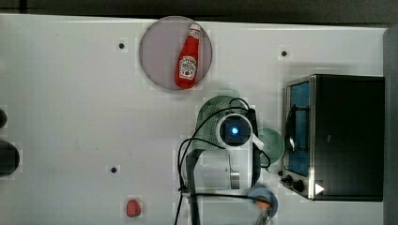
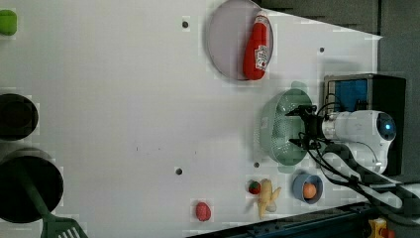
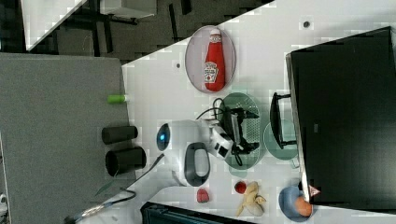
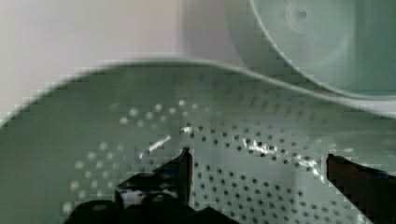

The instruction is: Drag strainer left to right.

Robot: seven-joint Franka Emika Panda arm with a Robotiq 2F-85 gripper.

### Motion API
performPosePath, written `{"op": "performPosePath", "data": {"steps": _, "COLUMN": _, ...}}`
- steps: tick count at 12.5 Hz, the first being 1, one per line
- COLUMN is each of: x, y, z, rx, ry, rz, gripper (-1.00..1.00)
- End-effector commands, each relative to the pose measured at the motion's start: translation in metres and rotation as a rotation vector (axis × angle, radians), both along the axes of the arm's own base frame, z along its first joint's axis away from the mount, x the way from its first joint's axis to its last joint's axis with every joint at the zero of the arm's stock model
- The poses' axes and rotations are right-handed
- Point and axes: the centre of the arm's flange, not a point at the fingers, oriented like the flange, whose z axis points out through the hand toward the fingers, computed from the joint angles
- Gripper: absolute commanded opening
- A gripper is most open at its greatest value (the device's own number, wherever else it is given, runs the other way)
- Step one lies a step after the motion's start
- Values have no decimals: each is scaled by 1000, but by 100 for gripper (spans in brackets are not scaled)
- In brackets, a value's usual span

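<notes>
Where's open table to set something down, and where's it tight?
Free: the wide bare stretch of the table on the top view's left, between plate and strawberry. Crowded: strainer, cup, toaster oven and blue bowl cluster on the top view's right.

Ketchup bottle (image 1: 188, 58) on plate (image 1: 157, 51); toaster oven (image 1: 347, 136) beside green cup (image 1: 273, 143).

The strainer (image 2: 282, 130) is lying on the white table, a pale mint-green oval plastic colander sitting upright with its open bowl facing up. Small holes are dotting the inside of its bowl (image 4: 243, 154), and a small tab handle is sticking out at each end. In the top view (image 1: 210, 123) it is sitting just below the round plate and left of the toaster oven.
</notes>
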Motion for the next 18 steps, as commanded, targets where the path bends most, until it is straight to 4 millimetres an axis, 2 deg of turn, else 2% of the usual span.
{"op": "performPosePath", "data": {"steps": 1, "x": 37, "y": 56, "z": 97, "rx": -30, "ry": -106, "rz": 218, "gripper": 100}}
{"op": "performPosePath", "data": {"steps": 5, "x": 36, "y": 70, "z": 196, "rx": -89, "ry": -21, "rz": 271, "gripper": 100}}
{"op": "performPosePath", "data": {"steps": 8, "x": 17, "y": 70, "z": 262, "rx": 58, "ry": 39, "rz": 349, "gripper": 100}}
{"op": "performPosePath", "data": {"steps": 9, "x": 14, "y": 71, "z": 288, "rx": 116, "ry": 3, "rz": 397, "gripper": 100}}
{"op": "performPosePath", "data": {"steps": 12, "x": -2, "y": 74, "z": 369, "rx": 114, "ry": -44, "rz": 512, "gripper": 100}}
{"op": "performPosePath", "data": {"steps": 14, "x": -20, "y": 74, "z": 406, "rx": 130, "ry": 7, "rz": 504, "gripper": 100}}
{"op": "performPosePath", "data": {"steps": 16, "x": -25, "y": 72, "z": 434, "rx": 127, "ry": -6, "rz": 513, "gripper": 100}}
{"op": "performPosePath", "data": {"steps": 18, "x": -29, "y": 68, "z": 439, "rx": 137, "ry": 11, "rz": 515, "gripper": 100}}
